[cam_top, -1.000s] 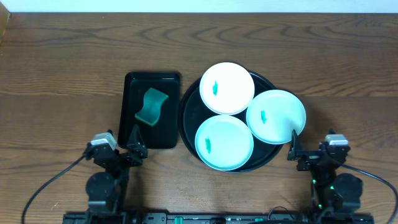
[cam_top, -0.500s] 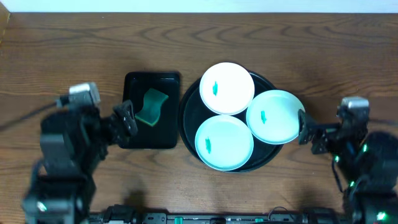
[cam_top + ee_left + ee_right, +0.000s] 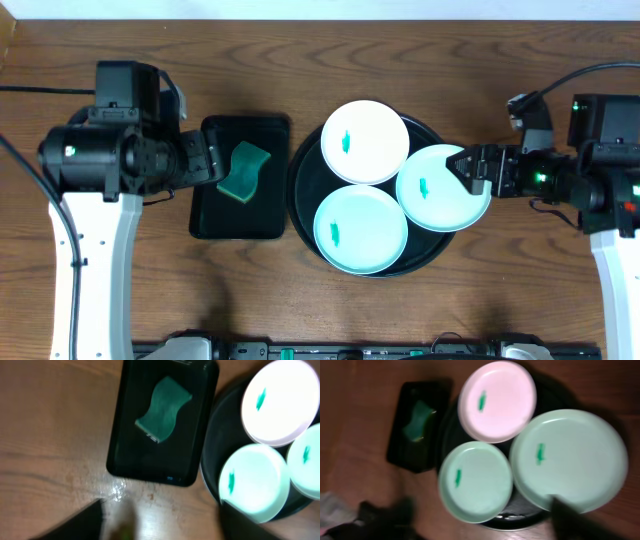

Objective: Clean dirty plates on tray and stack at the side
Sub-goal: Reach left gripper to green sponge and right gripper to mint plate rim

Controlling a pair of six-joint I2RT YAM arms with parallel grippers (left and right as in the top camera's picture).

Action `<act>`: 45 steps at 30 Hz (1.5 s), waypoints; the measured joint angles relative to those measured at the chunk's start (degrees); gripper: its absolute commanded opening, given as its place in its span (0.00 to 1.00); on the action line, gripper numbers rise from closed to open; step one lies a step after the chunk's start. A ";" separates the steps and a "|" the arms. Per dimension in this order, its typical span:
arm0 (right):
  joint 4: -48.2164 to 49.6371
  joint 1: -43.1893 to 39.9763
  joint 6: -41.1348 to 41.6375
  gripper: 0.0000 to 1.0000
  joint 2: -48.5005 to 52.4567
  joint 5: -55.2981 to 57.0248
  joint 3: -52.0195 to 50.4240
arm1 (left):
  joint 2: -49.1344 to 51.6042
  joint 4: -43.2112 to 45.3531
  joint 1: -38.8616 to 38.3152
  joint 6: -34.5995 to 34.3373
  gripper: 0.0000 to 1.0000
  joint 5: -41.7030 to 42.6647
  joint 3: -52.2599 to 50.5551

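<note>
Right fingers (image 3: 462, 163) gape empty over the rightmost plate (image 3: 432, 198); left fingers (image 3: 207, 158), parted, near the sponge (image 3: 245, 170).

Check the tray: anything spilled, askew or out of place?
The pale-mint round plate on the robot's right side juts out over the rim of the large round black tray instead of sitting fully inside. Nothing looks spilled or broken.

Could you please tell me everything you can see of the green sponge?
The sponge is teal-green, with wavy, S-curved long sides and short straight ends, and looks soft and foamy. It lies flat and slightly askew around the middle of the small rectangular black tray, which sits left of the round tray. Only that small tray's floor touches it. The left gripper is close beside it but is not gripping it.
</note>
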 measured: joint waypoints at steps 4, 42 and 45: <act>-2.58 1.03 0.42 0.06 0.35 -1.73 0.02 | 1.03 -1.09 -0.02 0.39 0.08 0.37 -0.98; 41.57 25.75 33.07 0.08 16.00 23.37 -39.80 | 2.03 13.03 -5.73 -1.51 0.38 0.72 -17.16; 43.06 25.75 33.11 0.01 16.00 22.95 -39.80 | 2.03 13.05 -5.73 -1.51 0.38 0.72 -17.16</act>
